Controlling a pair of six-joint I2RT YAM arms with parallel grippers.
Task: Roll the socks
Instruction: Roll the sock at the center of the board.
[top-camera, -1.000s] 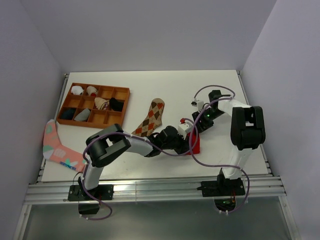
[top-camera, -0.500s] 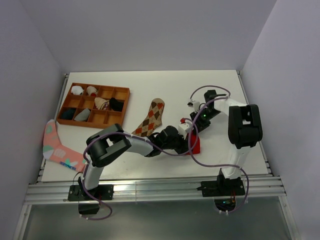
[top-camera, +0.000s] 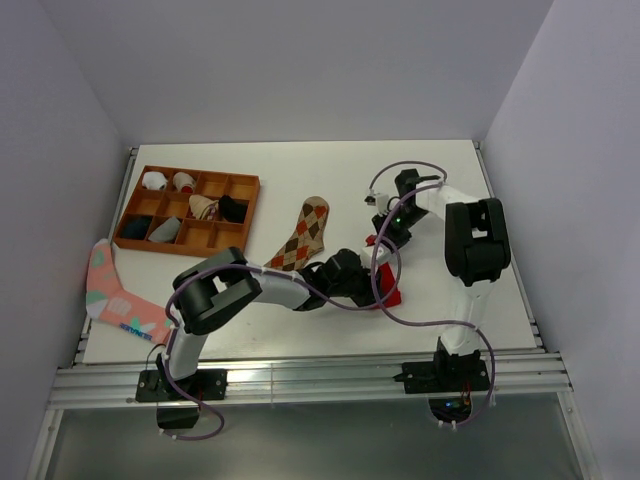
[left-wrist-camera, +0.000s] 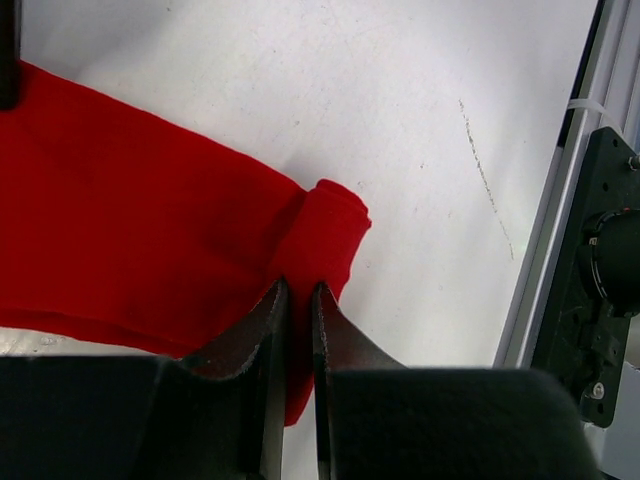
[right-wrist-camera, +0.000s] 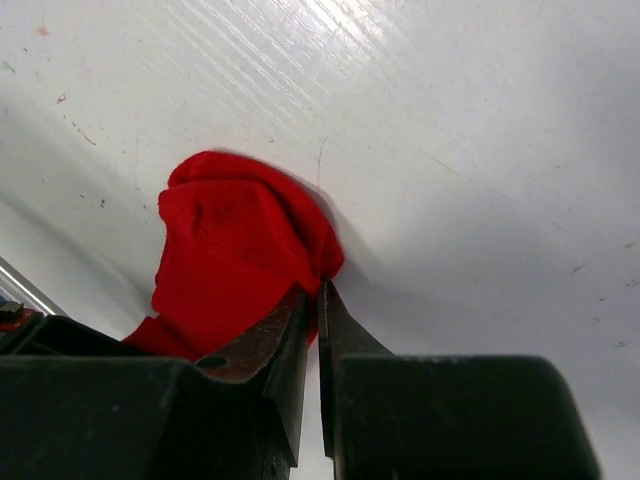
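Red sock (top-camera: 391, 292), top view: mostly covered by the left gripper (top-camera: 365, 285) and a purple cable (top-camera: 376, 275); only a strip at its near right end and a small bit at its far end show.
Red sock, left wrist view: runs off the picture's left edge; its near part lies behind the gripper's black body.
Right gripper (right-wrist-camera: 318, 290): tips meet at the rim of the bunched red cloth; whether any cloth is nipped between them is unclear.
Right gripper, top view: tips lost behind its own body.
Tray (top-camera: 131, 203): small light and dark bundles in the compartments, too small to identify.
Black bracket (left-wrist-camera: 600, 280): cut off by the right edge.
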